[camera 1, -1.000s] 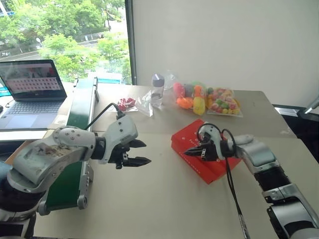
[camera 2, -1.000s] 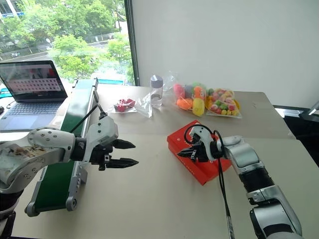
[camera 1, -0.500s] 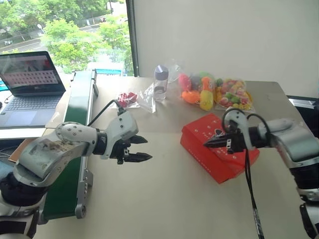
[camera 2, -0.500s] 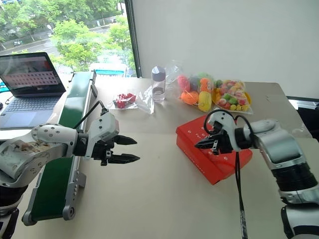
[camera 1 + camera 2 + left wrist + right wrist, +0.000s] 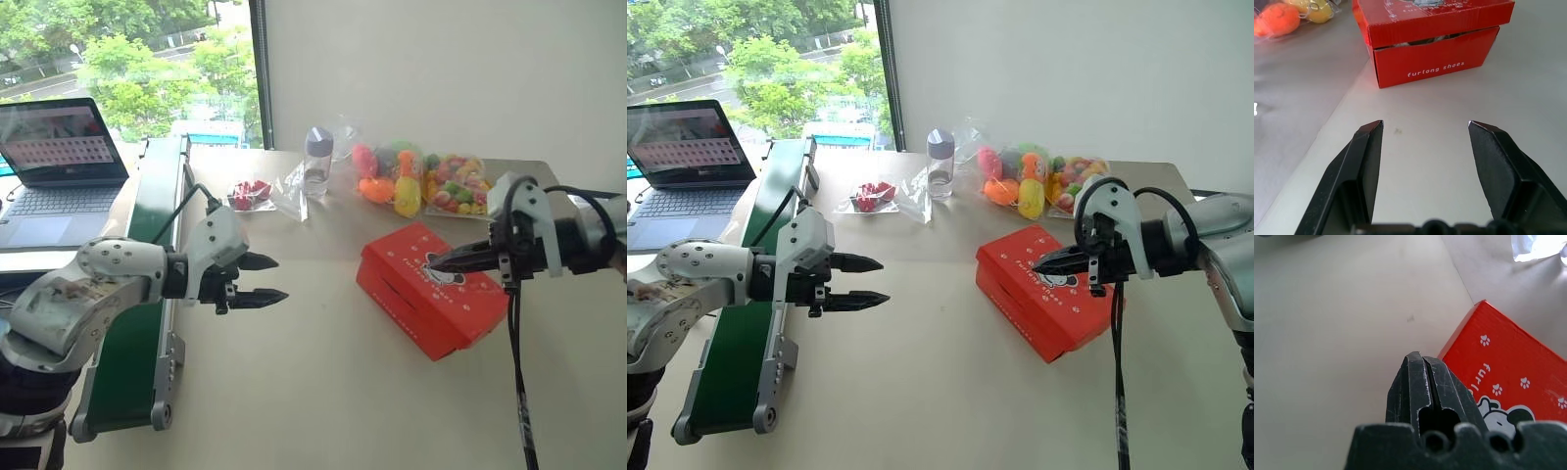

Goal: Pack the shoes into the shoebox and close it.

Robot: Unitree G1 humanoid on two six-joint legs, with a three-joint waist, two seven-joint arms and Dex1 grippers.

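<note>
A pale beige table [image 5: 323, 392] stands against a white wall [image 5: 441, 69], with a window [image 5: 127, 69] at its far left corner looking out on green trees. Along the table's left edge lies a green conveyor belt [image 5: 147, 255], and beyond it an open laptop [image 5: 59, 166] sits on a separate surface. Near the far edge of the table stand a clear bottle [image 5: 316, 162] with a grey cap, a small clear bag of red things [image 5: 253, 194] and two bags of colourful toys [image 5: 421, 186].

The shoebox [image 5: 431, 302] is red and lies towards the right half of the table, set at an angle to the edges, with its lid down. The lid carries white paw prints and a dark cartoon mark. In the left wrist view the lid sits slightly raised, and something pale shows in the gap under its front edge; the shoes themselves cannot be made out clearly.

The left gripper [image 5: 265, 278] hovers above the table left of the box, well apart from it, pointing across towards it and slightly down. Its jaws stand wide with nothing between them.

The right gripper [image 5: 440, 262] hangs well above the lid near the printed mark, pointing leftward and down. Its jaws are pressed together, holding nothing. A black cable [image 5: 517, 372] hangs from that arm.
</note>
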